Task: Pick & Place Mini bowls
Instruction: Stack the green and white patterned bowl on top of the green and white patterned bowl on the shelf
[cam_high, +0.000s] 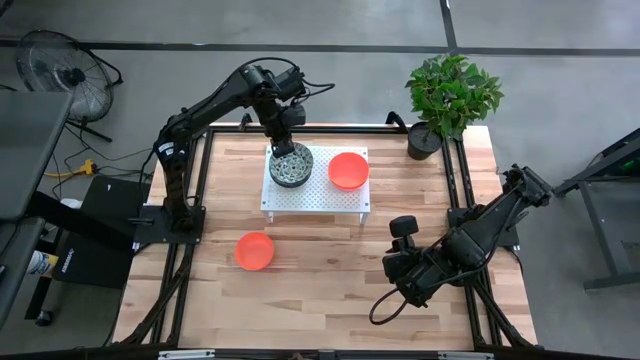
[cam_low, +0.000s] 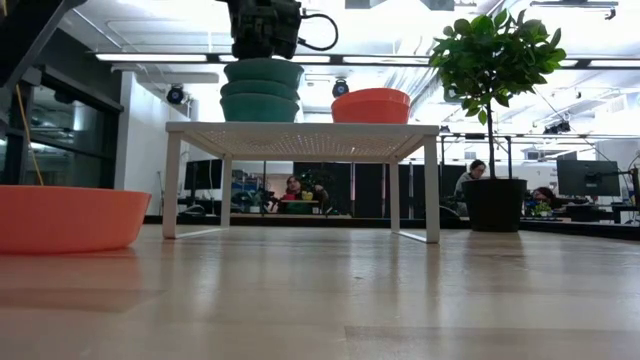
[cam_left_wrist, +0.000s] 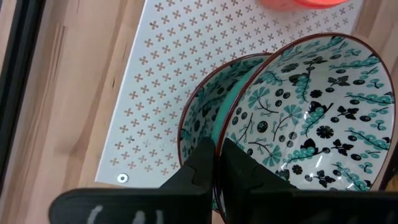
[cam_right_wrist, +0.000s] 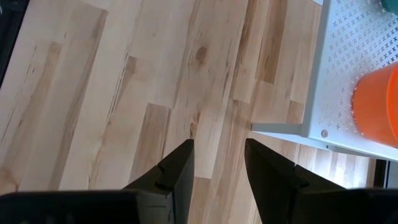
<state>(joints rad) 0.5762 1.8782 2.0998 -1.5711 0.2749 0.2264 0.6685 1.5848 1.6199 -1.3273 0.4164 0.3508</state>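
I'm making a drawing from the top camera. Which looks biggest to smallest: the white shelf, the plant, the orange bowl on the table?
From the high view:
1. White shelf, biggest.
2. Plant, leaves and black pot together.
3. Orange bowl on the wooden table, smallest.

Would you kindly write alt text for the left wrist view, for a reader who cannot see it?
The left tool is shut on the rim of a speckled green-and-white mini bowl, held tilted over another patterned bowl on the white perforated stand. An orange bowl peeks in at the edge, and the wooden table shows beside the stand.
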